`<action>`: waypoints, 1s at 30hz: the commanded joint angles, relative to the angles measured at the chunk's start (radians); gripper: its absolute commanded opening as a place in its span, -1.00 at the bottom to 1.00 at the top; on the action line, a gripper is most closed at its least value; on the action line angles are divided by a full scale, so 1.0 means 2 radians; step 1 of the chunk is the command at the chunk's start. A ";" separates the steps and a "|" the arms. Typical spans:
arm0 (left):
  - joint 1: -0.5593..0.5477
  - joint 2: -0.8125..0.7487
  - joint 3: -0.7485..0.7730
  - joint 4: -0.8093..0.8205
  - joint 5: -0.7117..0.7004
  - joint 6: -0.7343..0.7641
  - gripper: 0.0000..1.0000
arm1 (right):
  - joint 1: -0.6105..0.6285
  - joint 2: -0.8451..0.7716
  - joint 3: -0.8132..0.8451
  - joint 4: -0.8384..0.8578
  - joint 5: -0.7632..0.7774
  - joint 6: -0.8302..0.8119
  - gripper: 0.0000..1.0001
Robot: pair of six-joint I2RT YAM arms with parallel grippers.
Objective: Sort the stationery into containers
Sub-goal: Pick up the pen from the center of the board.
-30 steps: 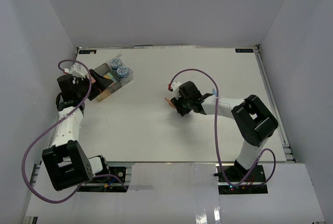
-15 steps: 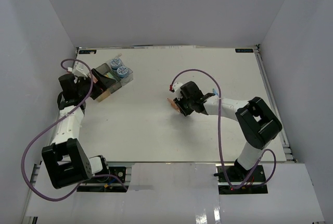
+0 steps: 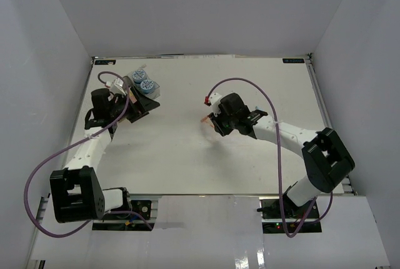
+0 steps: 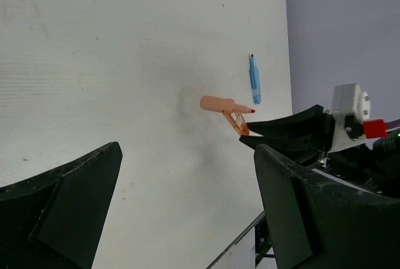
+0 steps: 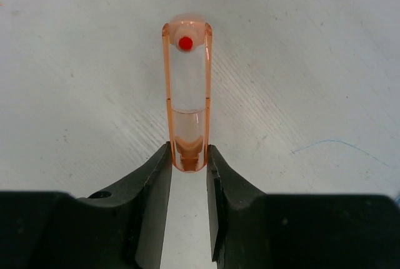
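Right gripper (image 5: 187, 156) is clenched on just the thin end of an orange marker (image 5: 186, 94), lifted over the middle of the table (image 3: 187, 156), with most of its length sticking out past the fingertips. With so little in the pinch, I judge it could swivel or slip out on the way to the bins (image 3: 152, 91) at the far left corner. The left gripper (image 4: 187, 150), jaws spread and holding nothing, hangs right over those bins and could block the drop. Two patterned rolls (image 3: 143, 81) sit in the clear bin; its neighbours are hidden. A blue pen (image 4: 254, 80) lies loose.
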 commanded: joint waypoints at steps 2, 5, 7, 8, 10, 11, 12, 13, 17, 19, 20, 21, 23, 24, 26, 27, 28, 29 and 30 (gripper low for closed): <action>-0.059 -0.018 -0.028 0.022 -0.008 -0.035 0.94 | 0.006 -0.045 0.032 0.009 -0.036 0.017 -0.60; -0.096 -0.017 -0.049 0.036 -0.024 -0.062 0.87 | 0.010 -0.056 0.045 0.004 -0.049 0.021 -0.60; -0.122 -0.008 -0.055 0.057 -0.031 -0.082 0.84 | 0.011 -0.061 0.059 -0.003 -0.053 0.023 -0.60; -0.130 -0.004 -0.056 0.066 -0.035 -0.086 0.83 | 0.013 -0.063 0.063 -0.005 -0.055 0.025 -0.60; -0.155 0.008 -0.057 0.072 -0.041 -0.102 0.83 | 0.014 -0.066 0.075 -0.007 -0.059 0.028 -0.59; -0.162 0.011 -0.059 0.082 -0.046 -0.106 0.82 | 0.014 -0.067 0.079 -0.008 -0.058 0.030 -0.60; -0.175 0.016 -0.059 0.086 -0.049 -0.116 0.82 | 0.014 -0.068 0.087 -0.010 -0.059 0.031 -0.60; -0.182 0.016 -0.058 0.091 -0.052 -0.121 0.82 | 0.014 -0.070 0.090 -0.010 -0.059 0.033 -0.60; -0.211 0.034 -0.049 0.103 -0.075 -0.129 0.82 | 0.015 -0.076 0.101 -0.007 -0.068 0.041 -0.59; -0.220 0.043 -0.043 0.109 -0.083 -0.139 0.82 | 0.016 -0.080 0.104 -0.004 -0.077 0.047 -0.59; -0.223 0.051 -0.042 0.118 -0.085 -0.142 0.82 | 0.016 -0.084 0.104 -0.001 -0.084 0.048 -0.59; -0.228 0.054 -0.038 0.123 -0.089 -0.147 0.82 | 0.017 -0.088 0.104 0.000 -0.086 0.051 -0.59; -0.232 0.063 -0.033 0.135 -0.097 -0.159 0.82 | 0.018 -0.092 0.103 0.003 -0.090 0.055 -0.58; -0.238 0.065 -0.032 0.141 -0.103 -0.165 0.81 | 0.018 -0.097 0.102 0.004 -0.091 0.057 -0.58; -0.245 0.072 -0.028 0.158 -0.112 -0.182 0.82 | 0.018 -0.103 0.097 0.009 -0.093 0.060 -0.58; -0.246 0.073 -0.028 0.173 -0.118 -0.189 0.82 | 0.018 -0.106 0.095 0.012 -0.093 0.061 -0.58; -0.248 0.075 -0.029 0.181 -0.120 -0.198 0.82 | 0.018 -0.107 0.094 0.013 -0.095 0.061 -0.58; -0.251 0.075 -0.030 0.191 -0.123 -0.213 0.82 | 0.018 -0.109 0.091 0.017 -0.096 0.061 -0.57; -0.251 0.072 -0.032 0.198 -0.125 -0.219 0.82 | 0.018 -0.111 0.089 0.019 -0.097 0.061 -0.58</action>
